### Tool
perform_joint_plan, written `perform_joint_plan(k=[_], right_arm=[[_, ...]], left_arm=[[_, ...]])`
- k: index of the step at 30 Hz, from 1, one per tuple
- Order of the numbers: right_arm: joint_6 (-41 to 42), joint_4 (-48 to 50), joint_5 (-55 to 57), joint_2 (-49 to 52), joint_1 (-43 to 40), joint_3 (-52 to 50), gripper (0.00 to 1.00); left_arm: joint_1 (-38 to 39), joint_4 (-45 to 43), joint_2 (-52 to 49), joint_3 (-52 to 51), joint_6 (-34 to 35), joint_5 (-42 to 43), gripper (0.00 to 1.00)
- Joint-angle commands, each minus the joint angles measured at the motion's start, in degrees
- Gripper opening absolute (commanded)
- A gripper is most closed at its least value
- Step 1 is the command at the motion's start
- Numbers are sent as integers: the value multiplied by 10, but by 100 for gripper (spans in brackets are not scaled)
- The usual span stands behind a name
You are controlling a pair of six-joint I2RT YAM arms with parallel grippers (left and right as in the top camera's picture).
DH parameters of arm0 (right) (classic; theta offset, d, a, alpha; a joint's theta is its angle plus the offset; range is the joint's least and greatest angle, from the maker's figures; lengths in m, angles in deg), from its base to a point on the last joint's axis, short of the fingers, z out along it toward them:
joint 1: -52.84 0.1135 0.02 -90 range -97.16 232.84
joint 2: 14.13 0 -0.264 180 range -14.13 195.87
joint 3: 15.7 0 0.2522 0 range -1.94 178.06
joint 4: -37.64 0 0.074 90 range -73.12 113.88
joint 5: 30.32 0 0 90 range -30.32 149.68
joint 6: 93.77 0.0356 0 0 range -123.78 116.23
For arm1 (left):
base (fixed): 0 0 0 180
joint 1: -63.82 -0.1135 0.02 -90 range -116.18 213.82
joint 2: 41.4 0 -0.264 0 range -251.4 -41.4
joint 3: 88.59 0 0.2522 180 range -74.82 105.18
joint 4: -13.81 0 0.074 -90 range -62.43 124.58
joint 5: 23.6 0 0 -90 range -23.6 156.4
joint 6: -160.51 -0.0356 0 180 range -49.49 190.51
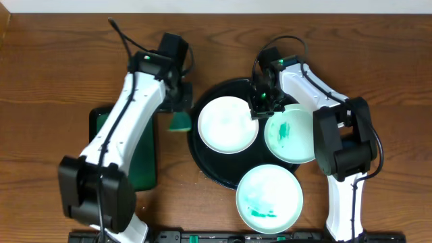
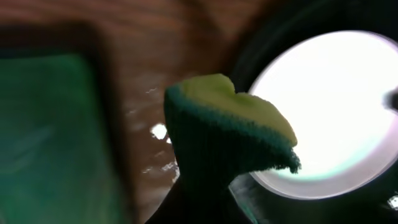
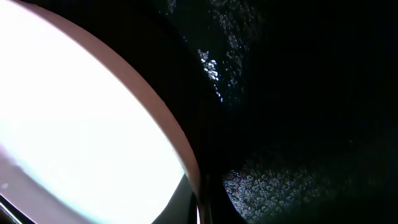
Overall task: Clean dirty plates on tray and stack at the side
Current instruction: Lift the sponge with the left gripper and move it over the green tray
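Observation:
The round black tray (image 1: 202, 158) lies mid-table with three plates. A clean white plate (image 1: 226, 125) (image 2: 336, 106) sits on its left half. On the right lies a plate with a green smear (image 1: 293, 138). A third smeared plate (image 1: 269, 197) overhangs the tray's front rim. My left gripper (image 1: 180, 108) is shut on a yellow-and-green sponge (image 1: 180, 122) (image 2: 230, 124), just left of the tray. My right gripper (image 1: 262, 111) stands between the two rear plates. It is shut on the thin rim of a white plate (image 3: 74, 124), which looks like the clean one.
A rectangular green tray (image 1: 145, 162) (image 2: 43, 137) lies on the wooden table left of the black tray, partly under my left arm. Water droplets speckle the black tray's surface (image 3: 273, 180) beside the held rim.

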Motion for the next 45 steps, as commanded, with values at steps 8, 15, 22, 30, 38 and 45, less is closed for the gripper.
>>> perform_joint_plan(k=[8,15,22,30,38,45], right_arm=[[-24,-89,-3,29,9,121,1],[-29,-151,22,29,9,223,1],[-28,-188,157,29,16,253,1],[-31,-218,260,29,52,282,1],[-35,-262,354,29,100,346,1],[-31,-299,415,29,118,379,1]], left_arm=[[-127,26,-12,-37,29,-42,8],[-228,-4,-19,-81,23,21,7],[-255,-34,-21,-136,7,39,7],[-255,-43,-21,-148,7,51,7],[-255,-42,-21,-148,7,51,7],[-261,-42,-21,-148,7,49,7]])
